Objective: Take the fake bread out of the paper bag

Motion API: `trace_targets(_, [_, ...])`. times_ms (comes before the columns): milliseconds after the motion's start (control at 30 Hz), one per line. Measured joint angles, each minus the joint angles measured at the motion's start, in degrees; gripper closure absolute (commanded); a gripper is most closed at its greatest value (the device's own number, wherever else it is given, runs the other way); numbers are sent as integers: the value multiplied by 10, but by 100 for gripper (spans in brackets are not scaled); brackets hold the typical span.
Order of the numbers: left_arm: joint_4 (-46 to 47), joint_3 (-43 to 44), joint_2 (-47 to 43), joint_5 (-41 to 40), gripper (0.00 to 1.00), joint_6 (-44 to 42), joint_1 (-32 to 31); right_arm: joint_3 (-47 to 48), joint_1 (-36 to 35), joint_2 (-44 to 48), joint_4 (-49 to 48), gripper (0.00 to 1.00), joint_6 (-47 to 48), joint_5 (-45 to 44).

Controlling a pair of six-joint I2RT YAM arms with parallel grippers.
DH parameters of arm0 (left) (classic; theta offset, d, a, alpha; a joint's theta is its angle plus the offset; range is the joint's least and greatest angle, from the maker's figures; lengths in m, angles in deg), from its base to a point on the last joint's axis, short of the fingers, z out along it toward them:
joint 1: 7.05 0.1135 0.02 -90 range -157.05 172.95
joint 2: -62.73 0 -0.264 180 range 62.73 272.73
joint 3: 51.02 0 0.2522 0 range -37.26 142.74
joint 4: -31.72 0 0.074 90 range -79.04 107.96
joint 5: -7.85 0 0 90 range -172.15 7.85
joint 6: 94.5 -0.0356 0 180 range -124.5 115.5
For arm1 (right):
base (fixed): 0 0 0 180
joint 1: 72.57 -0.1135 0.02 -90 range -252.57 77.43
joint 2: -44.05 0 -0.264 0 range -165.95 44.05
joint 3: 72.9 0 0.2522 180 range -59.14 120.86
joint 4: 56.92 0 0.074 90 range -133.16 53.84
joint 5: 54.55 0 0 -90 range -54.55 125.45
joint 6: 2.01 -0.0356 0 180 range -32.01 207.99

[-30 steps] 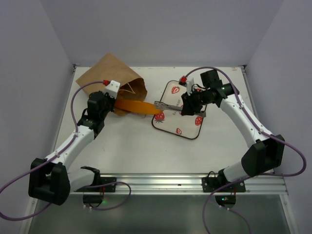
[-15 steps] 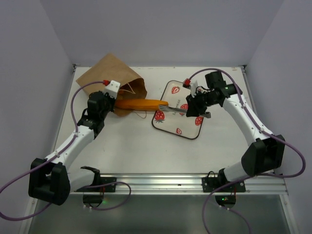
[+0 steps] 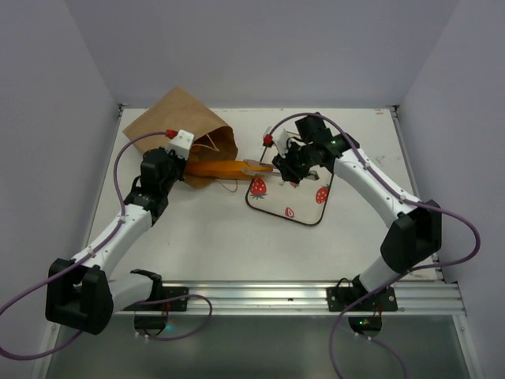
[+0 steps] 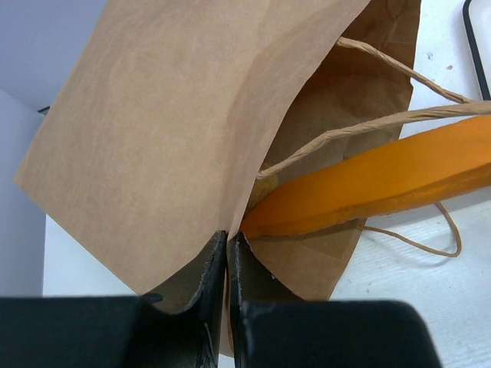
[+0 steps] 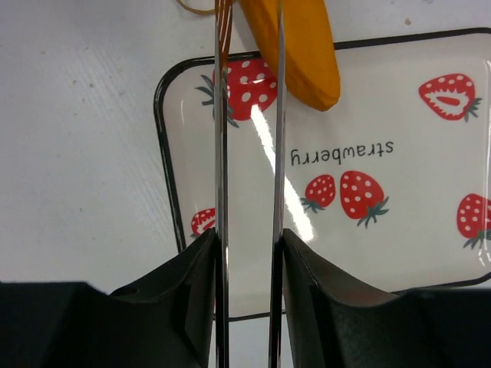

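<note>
The baguette [image 3: 218, 168] juts from the paper bag [image 3: 170, 118]

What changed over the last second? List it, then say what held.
The right gripper swung left toward the paper bag, while the long bread's free end stayed at the tray's left side. Its jaws now stand slightly apart over that tip. Unchanged: the left gripper stays pinched on the bag's edge, and the bag and tray have not moved.
</note>
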Motion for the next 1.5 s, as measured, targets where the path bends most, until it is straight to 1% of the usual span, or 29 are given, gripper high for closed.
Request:
trace_targets(67, [0, 0, -1, 0, 91, 0, 0, 12, -8, -10, -7, 57, 10, -23])
trace_targets(300, [0, 0, -1, 0, 91, 0, 0, 35, -39, -31, -13, 51, 40, -74])
trace_targets(500, [0, -2, -2, 0, 91, 0, 0, 37, -79, -48, -12, 51, 64, -111])
trace_targets(733, [1, -9, -4, 2, 91, 0, 0, 37, -120, -76, -24, 50, 96, -185])
trace_targets(1000, [2, -9, -5, 2, 91, 0, 0, 37, -153, -97, -64, 49, 137, -273])
trace_targets(1200, [2, -9, -6, 3, 91, 0, 0, 37, -180, -118, -92, 50, 167, -324])
trace_targets(1300, [2, -9, -7, 3, 91, 0, 0, 36, -192, -127, -104, 55, 178, -343])
trace_targets(1333, [2, -9, -8, 4, 91, 0, 0, 35, -195, -130, -107, 63, 181, -348])
trace_targets(1400, [2, -10, -8, 5, 91, 0, 0, 32, -202, -136, -111, 73, 188, -361])
trace_targets(1433, [2, -10, -8, 6, 91, 0, 0, 31, -205, -137, -111, 81, 190, -365])
trace_targets(1500, [2, -10, -8, 6, 91, 0, 0, 31, -207, -138, -111, 89, 190, -372])
